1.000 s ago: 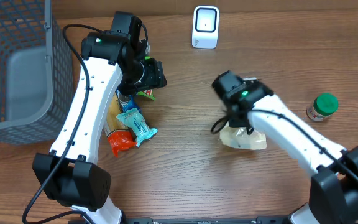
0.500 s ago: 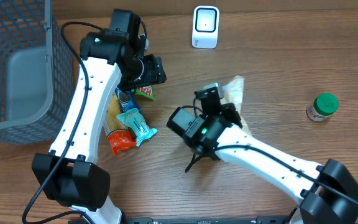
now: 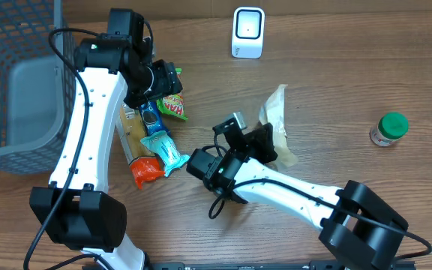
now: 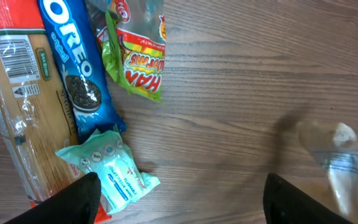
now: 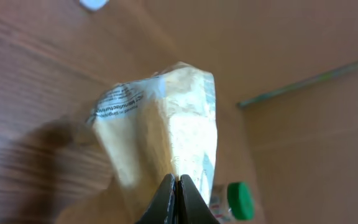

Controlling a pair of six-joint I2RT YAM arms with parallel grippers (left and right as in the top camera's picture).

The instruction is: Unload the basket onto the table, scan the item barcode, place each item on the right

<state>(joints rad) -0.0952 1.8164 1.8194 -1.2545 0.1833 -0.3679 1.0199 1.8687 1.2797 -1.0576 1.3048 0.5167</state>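
Observation:
My right gripper (image 5: 178,186) is shut on the lower edge of a clear bag of pale yellow contents (image 5: 160,124), with printed text on its left side. In the overhead view the bag (image 3: 277,120) is held tilted above the table's middle, below the white scanner (image 3: 247,32) at the back edge, with the right gripper (image 3: 265,146) at its near end. My left gripper (image 4: 182,205) hangs open over the edge of the snack pile, nothing between its fingers (image 4: 82,199). From above, the left gripper (image 3: 167,81) sits over the pile's far end.
The pile holds an Oreo pack (image 4: 79,68), a Haribo bag (image 4: 138,56), a teal tissue pack (image 4: 110,171) and a long cracker pack (image 4: 11,93). A grey plastic basket (image 3: 13,75) stands at the left. A green-lidded jar (image 3: 388,129) stands at the right.
My right arm has swung left and lifted the bag off the table toward the middle. The left arm has drawn back to the left, its jaws a little wider.

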